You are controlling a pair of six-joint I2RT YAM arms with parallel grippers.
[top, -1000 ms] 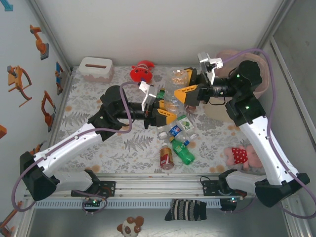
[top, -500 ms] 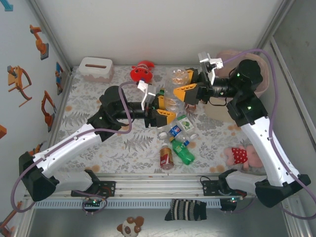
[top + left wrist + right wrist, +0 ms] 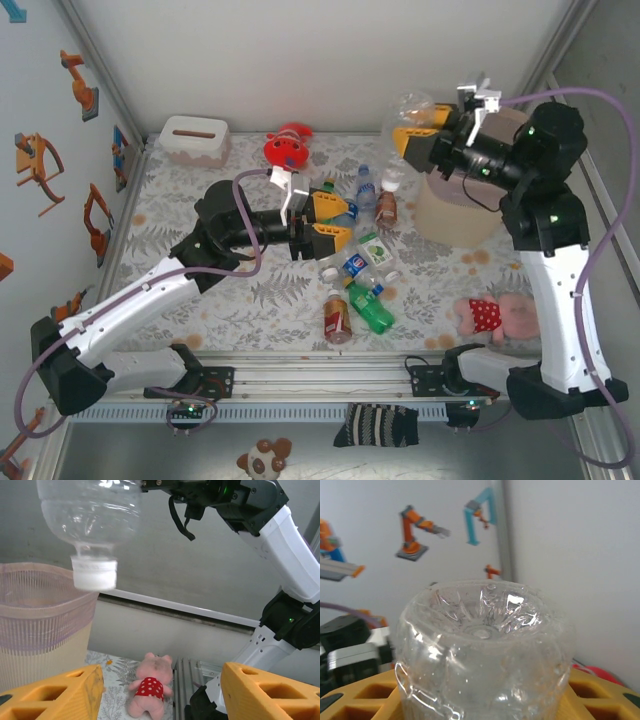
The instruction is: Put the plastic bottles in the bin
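The right fingers [image 3: 415,138] are closed around a big clear bottle [image 3: 405,108]. They hold it high, with its white cap [image 3: 94,573] pointing down, just beside the rim of the pale pink bin [image 3: 452,215]. The left fingers [image 3: 332,206] stand apart and hold nothing. Smaller bottles [image 3: 356,266] lie on the counter [image 3: 200,200], with blue and red labels; the writing on them is too small to read.

A plain white back wall [image 3: 320,60] and a pale left wall with orange and blue robot-arm stickers [image 3: 40,160] meet at a silver metal corner post [image 3: 100,65], enclosing an evenly lit desk covered in grey leaf-patterned cloth [image 3: 170,215], with a ribbed aluminium rail [image 3: 320,365] along its near edge.
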